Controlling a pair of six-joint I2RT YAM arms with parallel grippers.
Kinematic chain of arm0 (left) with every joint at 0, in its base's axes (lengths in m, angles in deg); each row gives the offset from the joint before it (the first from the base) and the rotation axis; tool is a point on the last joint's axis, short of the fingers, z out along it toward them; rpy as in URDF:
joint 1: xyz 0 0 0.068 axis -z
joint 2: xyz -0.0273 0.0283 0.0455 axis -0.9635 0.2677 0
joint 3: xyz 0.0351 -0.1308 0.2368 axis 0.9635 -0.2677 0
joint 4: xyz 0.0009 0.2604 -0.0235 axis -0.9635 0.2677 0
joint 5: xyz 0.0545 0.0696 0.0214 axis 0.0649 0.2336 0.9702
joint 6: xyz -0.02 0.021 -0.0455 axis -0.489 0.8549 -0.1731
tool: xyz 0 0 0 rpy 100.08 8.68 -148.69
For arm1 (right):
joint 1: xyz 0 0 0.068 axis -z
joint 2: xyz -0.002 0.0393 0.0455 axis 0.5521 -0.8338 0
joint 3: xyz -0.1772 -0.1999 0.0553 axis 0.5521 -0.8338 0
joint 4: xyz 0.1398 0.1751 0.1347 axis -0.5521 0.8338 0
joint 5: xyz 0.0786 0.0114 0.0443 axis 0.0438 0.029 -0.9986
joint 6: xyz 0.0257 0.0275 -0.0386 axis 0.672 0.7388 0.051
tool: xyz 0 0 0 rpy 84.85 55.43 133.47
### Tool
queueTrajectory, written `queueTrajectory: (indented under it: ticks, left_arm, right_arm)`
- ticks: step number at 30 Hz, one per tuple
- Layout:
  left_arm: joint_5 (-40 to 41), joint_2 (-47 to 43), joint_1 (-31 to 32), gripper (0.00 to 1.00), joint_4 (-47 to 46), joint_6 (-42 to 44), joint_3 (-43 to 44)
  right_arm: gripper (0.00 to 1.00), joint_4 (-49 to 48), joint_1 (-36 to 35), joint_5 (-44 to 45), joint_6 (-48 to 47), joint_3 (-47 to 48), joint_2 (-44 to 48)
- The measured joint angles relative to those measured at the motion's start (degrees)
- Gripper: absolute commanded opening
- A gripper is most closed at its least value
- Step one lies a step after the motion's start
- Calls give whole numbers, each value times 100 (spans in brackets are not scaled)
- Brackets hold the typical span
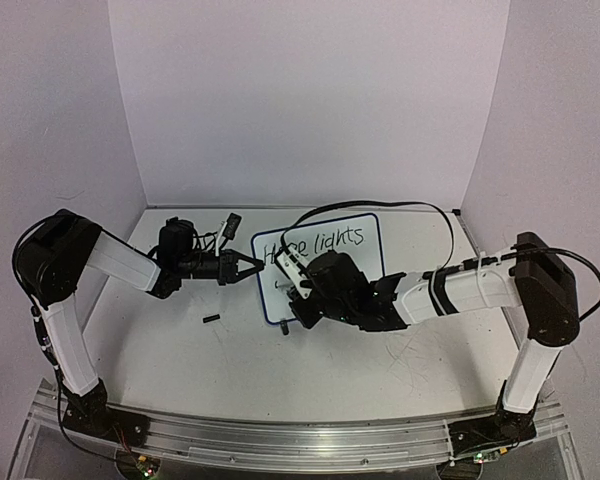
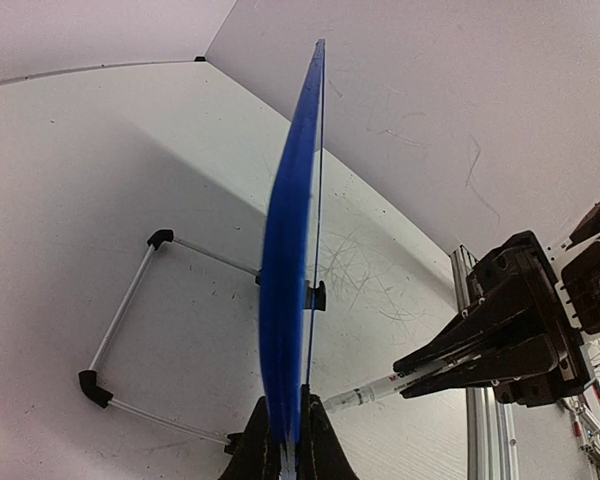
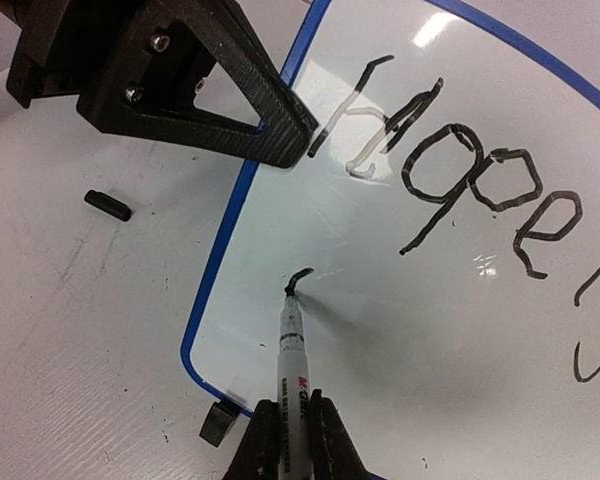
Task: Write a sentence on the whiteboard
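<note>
My right pincer (image 3: 290,428), closed on the marker (image 3: 291,345), tip seemingly touching below "Hope" (image 3: 460,190); my left pincer (image 2: 289,435) clamps the whiteboard (image 3: 420,300) edge. Press lightly; stroke rightward.

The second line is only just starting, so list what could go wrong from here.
1. The left hand pinches only the thin edge of the whiteboard, which is propped on a wire stand. Pressure from the marker in the right hand may tip or twist it.
2. The left hand's fingertip sits right beside the "H", part of which looks faint. A slip could smear more.
</note>
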Motion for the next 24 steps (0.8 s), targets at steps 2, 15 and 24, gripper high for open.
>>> queueTrajectory:
  ticks: [2,15,24]
  left_arm:
    - [-1,0,0,0,9,0,4]
    - [-2,0,0,0,28,2,11]
    - [-2,0,0,0,32,3,13]
  right_arm:
    - [0,20,-18,0,29,-11,0]
    - [0,141,-87,-24,184,-180,-2]
    - [0,150,-112,151,282,-272,21]
